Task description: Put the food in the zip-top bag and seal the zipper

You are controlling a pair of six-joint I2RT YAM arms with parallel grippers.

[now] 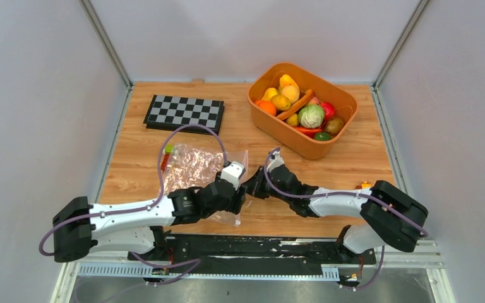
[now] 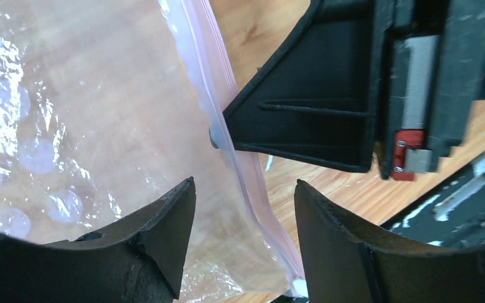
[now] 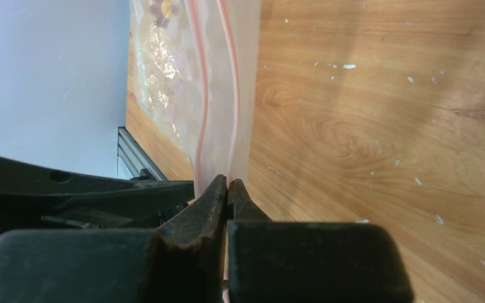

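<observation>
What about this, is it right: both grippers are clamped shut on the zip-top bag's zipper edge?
Not quite. Only the right gripper is clamped shut on the zipper edge of the zip-top bag. The left gripper is open and only straddles that edge, as the left wrist view shows.

Glossy crinkled bag (image 1: 192,165), apparently wooden table (image 1: 353,161)

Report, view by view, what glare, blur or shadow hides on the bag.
Top external: evenly lit; the zip-top bag glints with crinkle highlights. Left wrist: white glare patches on the film at left; the left gripper, near the lens, looks soft. Right wrist: the right gripper is blurred in the foreground, a soft shadow crosses the table, the zipper is readable.
</observation>
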